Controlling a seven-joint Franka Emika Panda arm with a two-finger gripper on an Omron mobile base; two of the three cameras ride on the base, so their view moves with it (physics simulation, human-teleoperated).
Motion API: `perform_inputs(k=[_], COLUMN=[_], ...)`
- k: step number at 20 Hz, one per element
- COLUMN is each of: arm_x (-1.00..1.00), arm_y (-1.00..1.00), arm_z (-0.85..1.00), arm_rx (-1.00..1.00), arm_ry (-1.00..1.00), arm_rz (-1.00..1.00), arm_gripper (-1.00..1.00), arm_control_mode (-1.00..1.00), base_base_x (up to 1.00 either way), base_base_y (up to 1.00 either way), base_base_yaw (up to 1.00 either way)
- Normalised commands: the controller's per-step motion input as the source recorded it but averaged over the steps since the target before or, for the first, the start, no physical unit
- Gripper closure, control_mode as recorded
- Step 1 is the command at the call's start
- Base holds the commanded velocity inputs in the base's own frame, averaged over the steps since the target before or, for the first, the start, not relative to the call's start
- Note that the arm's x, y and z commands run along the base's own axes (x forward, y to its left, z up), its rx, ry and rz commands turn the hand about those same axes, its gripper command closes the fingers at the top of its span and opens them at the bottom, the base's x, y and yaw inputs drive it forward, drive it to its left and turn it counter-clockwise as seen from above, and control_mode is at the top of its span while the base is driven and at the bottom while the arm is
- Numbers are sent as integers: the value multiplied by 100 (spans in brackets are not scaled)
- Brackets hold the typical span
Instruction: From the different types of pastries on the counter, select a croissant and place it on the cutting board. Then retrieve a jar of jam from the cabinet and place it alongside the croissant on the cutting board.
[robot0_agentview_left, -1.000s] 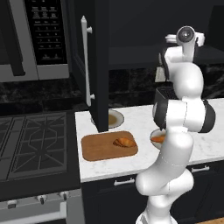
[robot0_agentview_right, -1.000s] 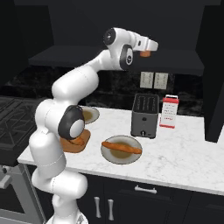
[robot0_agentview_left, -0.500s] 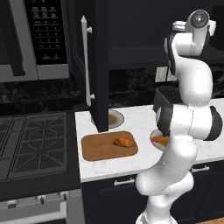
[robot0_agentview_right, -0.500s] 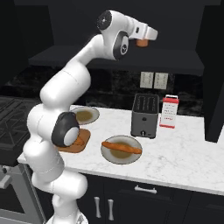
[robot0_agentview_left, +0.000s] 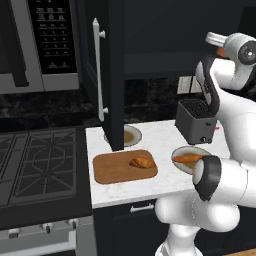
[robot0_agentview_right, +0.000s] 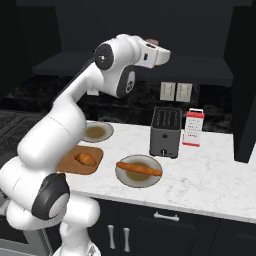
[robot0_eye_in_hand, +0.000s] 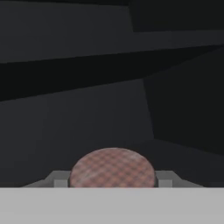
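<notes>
My gripper (robot0_eye_in_hand: 112, 180) is shut on the jar of jam (robot0_eye_in_hand: 112, 168), whose reddish-brown lid shows between the grey fingers (robot0_eye_in_hand: 59, 179). The hand is held high over the counter (robot0_agentview_right: 210, 170), in front of the dark open cabinet (robot0_agentview_left: 112, 75). A sliver of the jar (robot0_agentview_right: 151, 42) pokes out above the white hand, and the jar (robot0_agentview_left: 222, 52) is an orange patch beside the wrist. Below, the croissant (robot0_agentview_left: 142, 162) lies on the wooden cutting board (robot0_agentview_left: 110, 170). From the right, the croissant (robot0_agentview_right: 86, 159) sits on the board (robot0_agentview_right: 70, 162), partly behind my arm.
A long orange-brown pastry (robot0_agentview_right: 138, 169) rests on a grey plate (robot0_agentview_right: 125, 180) beside the board. A toaster (robot0_agentview_right: 166, 132) and a white container with a red top (robot0_agentview_right: 194, 127) stand behind it. Another plate (robot0_agentview_left: 131, 135) sits by the cabinet door's silver handle (robot0_agentview_left: 97, 70). The stove (robot0_agentview_left: 35, 160) is at the left.
The raised hand has swung and turned with the jar still in it, moving back from the cabinet toward the base. The croissant and board have not moved.
</notes>
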Motion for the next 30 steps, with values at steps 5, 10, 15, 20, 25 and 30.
perform_inputs(k=[5,10,15,20,25,30], arm_x=[-97,-100,-95,-60,-9,-16], arm_y=[32,45,57,68,58,34], arm_z=[38,26,-6,-23,-56,-74], arm_rx=[0,0,-5,-14,-18,-7], arm_ry=[0,0,1,14,31,17], arm_rz=[7,15,20,21,14,14], arm_gripper=[100,100,100,100,100,100], arm_control_mode=[-100,-100,-100,-100,-100,-100], base_base_x=[0,0,0,0,0,0], base_base_y=[0,0,0,0,0,0], base_base_yaw=[0,0,0,0,0,0])
